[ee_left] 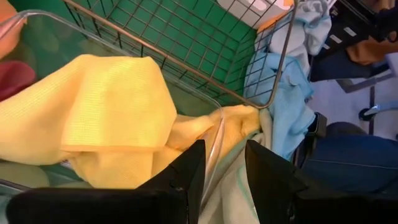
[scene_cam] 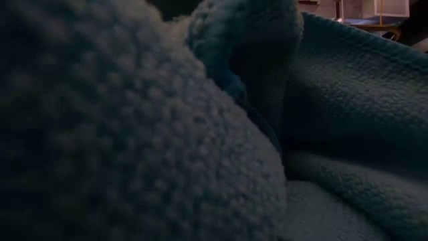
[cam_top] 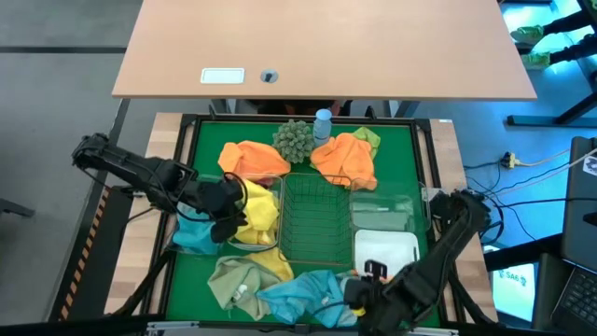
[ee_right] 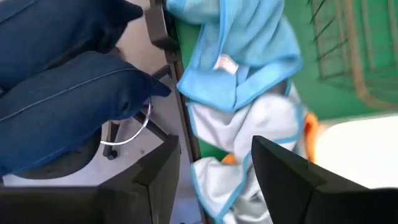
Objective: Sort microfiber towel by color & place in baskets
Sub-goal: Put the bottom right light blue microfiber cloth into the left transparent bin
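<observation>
High view. You have yellow towels [cam_top: 254,211] sitting in the clear bin [cam_top: 270,217] at the left side of the green worktop [cam_top: 205,149], so one colour looks at least partly sorted. The wire-mesh basket [cam_top: 312,219] in the middle appears empty. The clear bin [cam_top: 382,210] right of it and the white bin [cam_top: 385,250] toward the near right corner show no towel that you can make out. Two orange towels [cam_top: 252,159] [cam_top: 345,159] lie loose near the far edge, beside the spiky ball [cam_top: 295,140] and blue bottle [cam_top: 323,124]. A pale green towel [cam_top: 238,278] and light blue towel [cam_top: 303,294] lie loose at the near edge. A teal towel [cam_top: 194,233] sits at the left edge; whether it lies in a bin is unclear. Judgement: most sorting remains.

Low view. Towel fabric fills the picture; nothing else is readable.

Left wrist view. The left end effector [ee_left: 221,168] hovers with fingers apart over the yellow bin's rim, gripping nothing.

Right wrist view. The right end effector [ee_right: 214,168] hangs at the near edge, fingers apart above the blue-edged grey-white towel, empty. A seated person's legs [ee_right: 62,93] show beyond the worktop.
</observation>
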Controlling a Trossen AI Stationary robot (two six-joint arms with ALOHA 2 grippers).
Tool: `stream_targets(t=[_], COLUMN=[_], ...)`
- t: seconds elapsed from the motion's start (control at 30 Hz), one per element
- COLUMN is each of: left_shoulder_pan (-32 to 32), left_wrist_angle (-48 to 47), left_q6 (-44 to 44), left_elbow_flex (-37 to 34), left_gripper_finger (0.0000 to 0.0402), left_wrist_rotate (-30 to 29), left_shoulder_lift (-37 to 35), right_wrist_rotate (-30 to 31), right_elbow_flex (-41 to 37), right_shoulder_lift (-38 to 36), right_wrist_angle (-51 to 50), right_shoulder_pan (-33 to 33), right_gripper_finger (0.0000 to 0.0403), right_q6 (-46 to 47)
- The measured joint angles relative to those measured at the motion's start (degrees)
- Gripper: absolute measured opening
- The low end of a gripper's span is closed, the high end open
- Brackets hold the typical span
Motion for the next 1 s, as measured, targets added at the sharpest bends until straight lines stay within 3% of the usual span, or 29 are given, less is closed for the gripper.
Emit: stream_targets(t=[0.23, 1.0], left_shoulder_pan=[-2.4, -6.3], left_wrist_angle=[0.1, 3.9], left_q6=[0.0, 0.0], left_elbow_flex=[0.0, 0.0], left_gripper_finger=[0.0108, 0.0108], left_wrist_rotate=[-2.6, -7.2], left_shoulder_lift=[0.0, 0.0], right_wrist_rotate=[-0.1, -0.4], right_elbow_flex=[0.0, 0.0], right_shoulder_lift=[4.4, 13.1], right_wrist_angle=[0.0, -12.0], right_shoulder_pan=[3.0, 6.7], right_gripper_finger=[0.0198, 0.0198], right_q6=[8.8, 18.4])
